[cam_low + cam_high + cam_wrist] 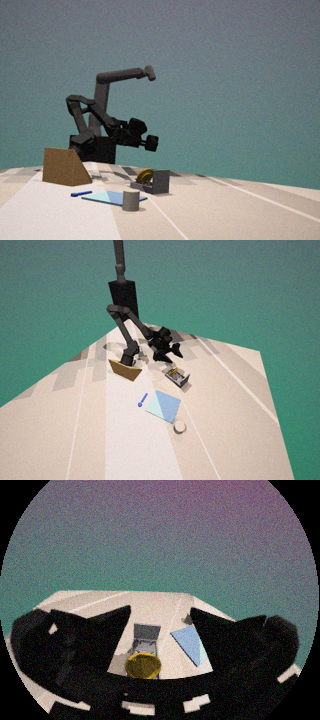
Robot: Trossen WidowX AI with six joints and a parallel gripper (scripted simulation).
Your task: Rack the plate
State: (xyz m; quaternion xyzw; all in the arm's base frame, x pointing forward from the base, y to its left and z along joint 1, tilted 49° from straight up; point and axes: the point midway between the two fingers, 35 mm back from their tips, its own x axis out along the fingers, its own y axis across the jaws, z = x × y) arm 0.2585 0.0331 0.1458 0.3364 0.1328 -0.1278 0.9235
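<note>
Holds nothing in the gripper (177, 359) (140, 144) (161, 608), fingers spread wide, near mid-frame from the top and apart from the plate (173, 371) (144, 176) (143, 666). Shows that yellow disc tilted at one end of the grey dish rack (186, 379) (161, 181) (147, 631), right of centre in the top view (cannot tell which slot). Includes a blue board (165, 405) (103, 197) (187, 642) below the rack, and left of that, a blue spoon (144, 397) (84, 193).

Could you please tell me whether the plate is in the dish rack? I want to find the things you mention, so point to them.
In: the yellow plate (173, 371) (144, 176) (143, 666) leans, tilted, within the rack (172, 381) (161, 181) (147, 631).
</note>
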